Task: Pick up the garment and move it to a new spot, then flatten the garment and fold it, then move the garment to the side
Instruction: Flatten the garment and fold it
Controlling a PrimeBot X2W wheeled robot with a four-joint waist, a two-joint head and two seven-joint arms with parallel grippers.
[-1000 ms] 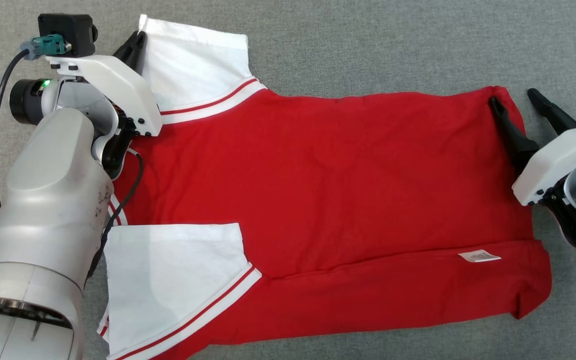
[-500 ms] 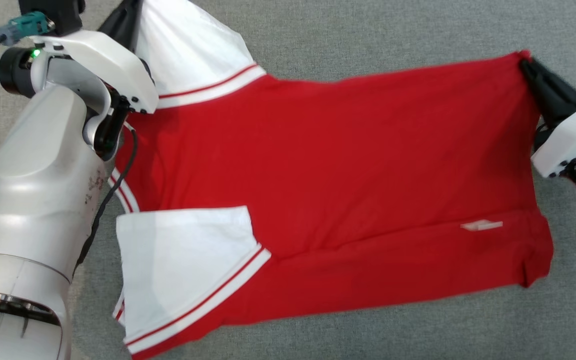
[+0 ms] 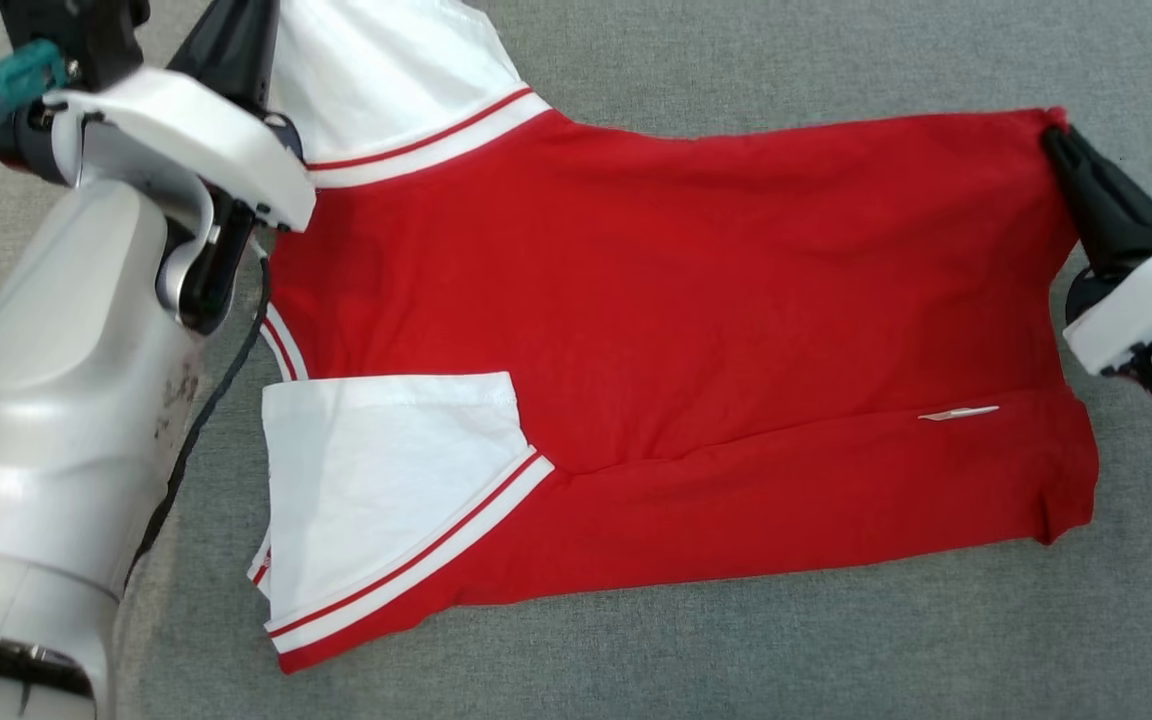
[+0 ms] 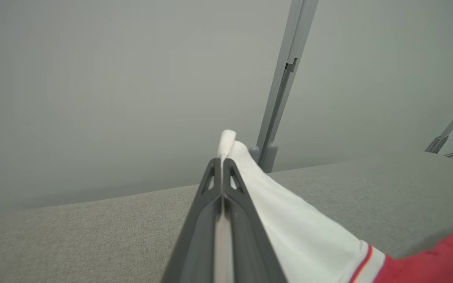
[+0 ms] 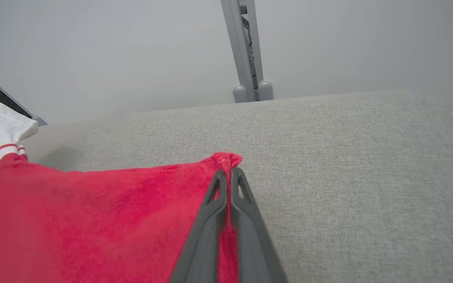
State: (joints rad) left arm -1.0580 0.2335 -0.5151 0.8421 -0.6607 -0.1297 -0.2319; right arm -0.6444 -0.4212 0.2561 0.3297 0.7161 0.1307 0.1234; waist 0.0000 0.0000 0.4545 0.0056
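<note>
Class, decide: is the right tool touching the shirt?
Touching. The right wrist view shows the right tool shut on a red corner of the shirt.

Left gripper clamped on garment's white sleeve; red body at lower right, over grey cloth surface.

Grey fabric surface; pale wall; grey upright post behind.

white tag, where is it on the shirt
In the head view, the white tag lies on the red shirt toward its right end, below the right claw.
</note>
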